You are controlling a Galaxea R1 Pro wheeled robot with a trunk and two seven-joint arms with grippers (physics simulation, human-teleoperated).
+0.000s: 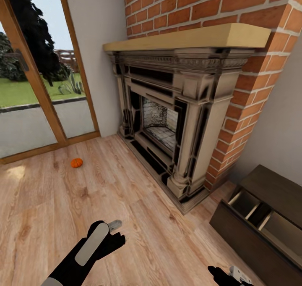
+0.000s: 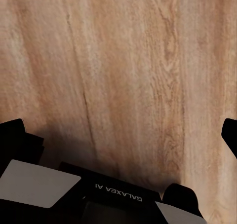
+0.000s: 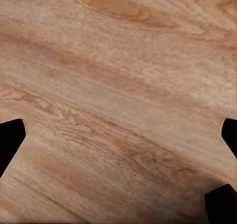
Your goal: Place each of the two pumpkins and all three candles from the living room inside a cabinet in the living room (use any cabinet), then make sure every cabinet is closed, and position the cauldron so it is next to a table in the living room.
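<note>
We see one pumpkin (image 1: 76, 163) alone on the wood floor (image 1: 50, 210) near the glass door (image 1: 37, 88), well apart from the open-drawered cabinet (image 1: 260, 223) beside the fireplace (image 1: 176, 122). Our left gripper (image 1: 110, 232) and right gripper (image 1: 228, 274) hang empty, fingers spread.

On the wood floor (image 1: 126, 202), a pumpkin (image 1: 76, 163) lies left of the fireplace (image 1: 176, 122) and before the glass door (image 1: 29, 88), well apart from the cabinet (image 1: 260, 227), which stands right of the fireplace with a drawer (image 1: 251, 208) pulled open.
</note>
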